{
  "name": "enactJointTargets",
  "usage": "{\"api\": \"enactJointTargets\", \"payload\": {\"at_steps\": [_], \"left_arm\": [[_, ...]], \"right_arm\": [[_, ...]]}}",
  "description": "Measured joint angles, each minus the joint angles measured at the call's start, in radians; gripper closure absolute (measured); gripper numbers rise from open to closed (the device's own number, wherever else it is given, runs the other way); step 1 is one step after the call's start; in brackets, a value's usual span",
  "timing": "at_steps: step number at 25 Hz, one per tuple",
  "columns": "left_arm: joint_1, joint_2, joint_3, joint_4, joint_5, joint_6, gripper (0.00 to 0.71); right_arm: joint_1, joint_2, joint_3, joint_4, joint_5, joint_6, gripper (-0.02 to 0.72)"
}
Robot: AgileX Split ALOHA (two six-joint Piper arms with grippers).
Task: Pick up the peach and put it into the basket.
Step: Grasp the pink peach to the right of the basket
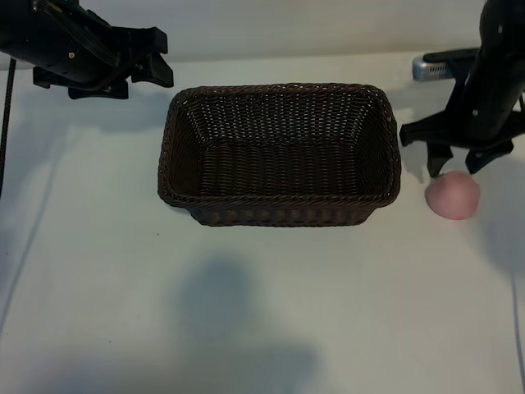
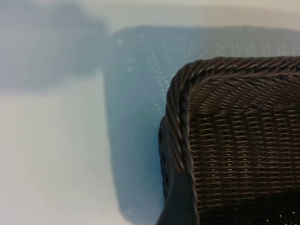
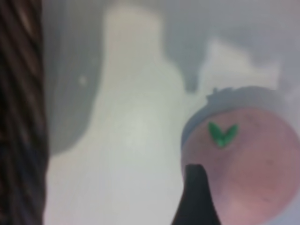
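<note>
While the peach [image 1: 453,195] lies on the table [image 1: 262,312] right of the basket [image 1: 279,154], the right gripper [image 1: 458,162] hangs spread just above it. Left gripper [image 1: 152,57] waits released beyond the basket's far left corner.

Bright overhead light, soft shadows on the table [image 1: 262,312]; right wrist view blurred.

You see a dark-brown basket [image 1: 279,154] woven in fine horizontal rows, with a braided, rope-like rim; in the left wrist view its corner [image 2: 234,140] shows the same tight weave. The peach [image 1: 453,195] is pale pink and matte, with a small bright-green stem bit [image 3: 222,133] on top. Both pincers, left [image 1: 152,67] and right [image 1: 455,160], are black. The surface [image 1: 262,312] is plain off-white with soft grey shadows.
</note>
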Motion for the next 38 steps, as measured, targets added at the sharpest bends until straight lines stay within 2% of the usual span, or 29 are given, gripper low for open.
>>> {"api": "enactJointTargets", "payload": {"at_steps": [4,11,13,20,29,31,33,38], "left_arm": [[0.000,0.000,0.000,0.000,0.001,0.000,0.117],[0.000,0.000,0.000,0.000,0.001,0.000,0.117],[0.000,0.000,0.000,0.000,0.001,-0.002,0.117],[0.000,0.000,0.000,0.000,0.003,-0.004,0.117],[0.000,0.000,0.000,0.000,0.004,-0.004,0.117],[0.000,0.000,0.000,0.000,0.005,-0.004,0.118],[0.000,0.000,0.000,0.000,0.009,-0.004,0.118],[0.000,0.000,0.000,0.000,0.015,-0.003,0.119]], "right_arm": [[0.000,0.000,0.027,0.024,-0.051,0.000,0.196],[0.000,0.000,0.029,0.022,-0.059,0.000,0.196],[0.000,0.000,0.029,0.010,-0.060,0.001,0.196],[0.000,0.000,0.029,-0.096,-0.050,0.046,0.196],[0.000,0.000,0.098,-0.108,-0.068,0.050,0.209],[0.000,0.000,0.102,-0.106,-0.077,0.050,0.259],[0.000,0.000,0.107,-0.098,-0.087,0.046,0.339],[0.000,-0.002,0.108,-0.084,-0.090,0.035,0.621]]}}
